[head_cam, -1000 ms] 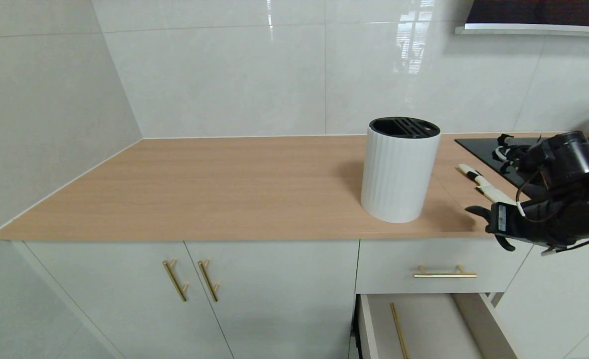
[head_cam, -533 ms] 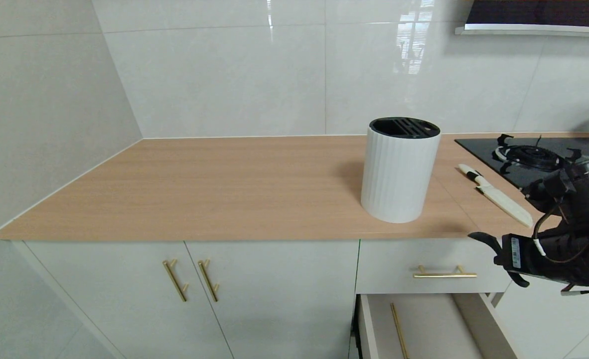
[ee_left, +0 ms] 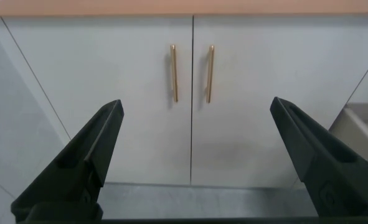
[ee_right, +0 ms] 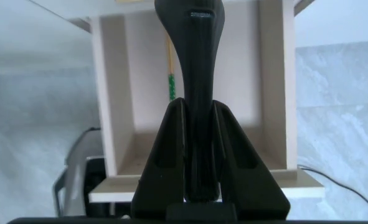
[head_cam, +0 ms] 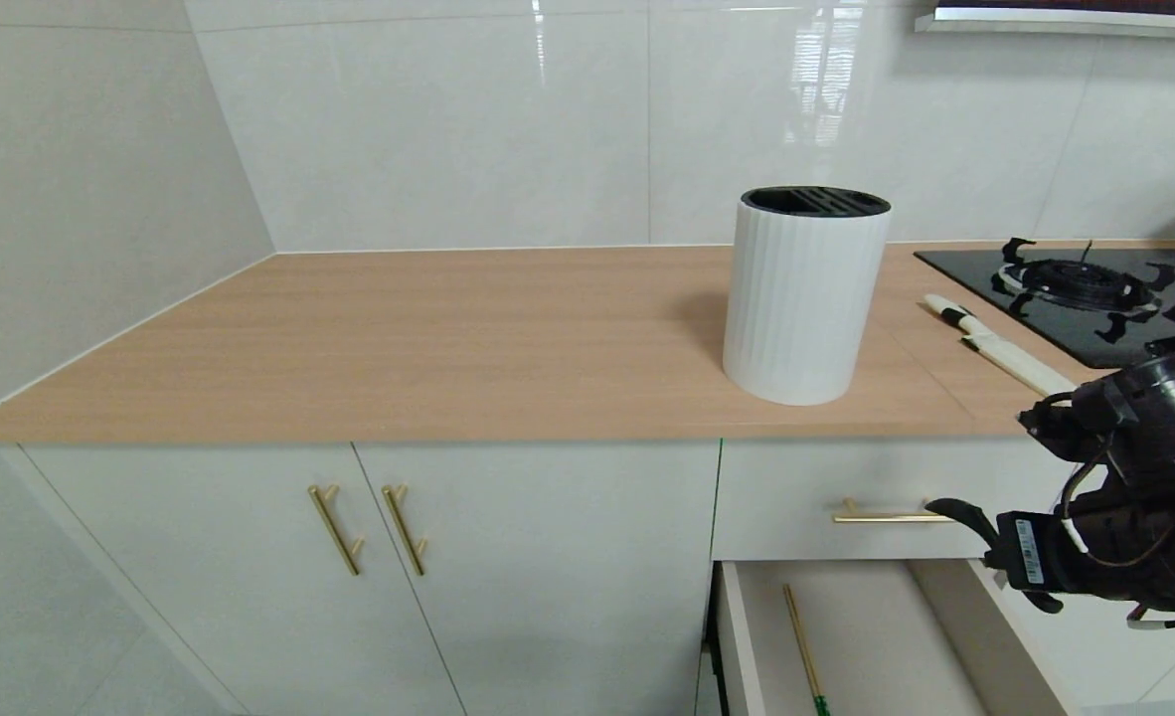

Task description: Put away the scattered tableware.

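A white ribbed knife holder (head_cam: 804,298) with a black slotted top stands on the wooden counter (head_cam: 448,338). To its right a white knife (head_cam: 995,350) lies flat. My right gripper (head_cam: 995,542) hangs below the counter edge, over the open drawer (head_cam: 732,636), shut on a long black utensil (ee_right: 193,37). A chopstick with a green end (head_cam: 801,646) lies in the drawer (ee_right: 109,112), also seen as chopstick (ee_right: 169,65). My left gripper (ee_left: 196,107) is open and holds nothing, facing the cabinet doors (ee_left: 190,124).
A black gas hob (head_cam: 1075,298) takes up the counter's right end. A closed drawer with a gold handle (head_cam: 886,516) sits just above the open one. Two cabinet doors with gold handles (head_cam: 369,527) are to the left. Tiled walls bound the counter at the back and left.
My right gripper has dropped from the counter's front edge to in front of the drawers, uncovering the white knife. The head camera has shifted, so the whole view sits differently.
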### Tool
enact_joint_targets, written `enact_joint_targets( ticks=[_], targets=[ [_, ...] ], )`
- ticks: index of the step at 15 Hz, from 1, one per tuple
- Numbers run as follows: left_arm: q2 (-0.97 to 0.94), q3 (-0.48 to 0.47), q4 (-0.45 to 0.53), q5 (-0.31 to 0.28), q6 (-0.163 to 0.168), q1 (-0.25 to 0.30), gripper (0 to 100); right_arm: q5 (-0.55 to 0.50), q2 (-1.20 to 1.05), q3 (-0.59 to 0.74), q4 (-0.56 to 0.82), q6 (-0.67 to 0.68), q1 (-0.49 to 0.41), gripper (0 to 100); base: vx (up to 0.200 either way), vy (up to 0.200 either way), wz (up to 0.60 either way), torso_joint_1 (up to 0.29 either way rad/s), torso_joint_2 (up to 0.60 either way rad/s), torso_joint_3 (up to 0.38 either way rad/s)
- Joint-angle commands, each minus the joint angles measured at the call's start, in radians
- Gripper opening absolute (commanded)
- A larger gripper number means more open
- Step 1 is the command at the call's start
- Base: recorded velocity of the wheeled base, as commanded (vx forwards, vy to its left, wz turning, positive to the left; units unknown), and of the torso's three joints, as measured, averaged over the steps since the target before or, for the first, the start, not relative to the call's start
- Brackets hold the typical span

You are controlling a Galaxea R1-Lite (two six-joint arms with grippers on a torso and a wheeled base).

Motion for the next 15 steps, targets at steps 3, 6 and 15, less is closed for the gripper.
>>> enact_joint_targets(
  ticks=[3,6,15],
  targets=[
    [0.002,-0.001,0.0,0.001,0.0,0.0,100,0.0,0.029,0.007,-0.001,0.0,0.002,0,0.0,0.0,0.0,-0.188,0.48,0.286],
    [0.002,0.0,0.0,0.001,0.0,0.0,100,-0.002,0.051,0.007,-0.001,0.0,0.002,0,0.0,0.0,0.0,-0.18,0.47,0.295],
    [0.002,0.0,0.0,0.001,0.0,0.0,100,-0.006,0.12,0.03,-0.047,-0.006,0.002,0,0.0,0.0,0.0,-0.106,0.34,0.238]
  ],
)
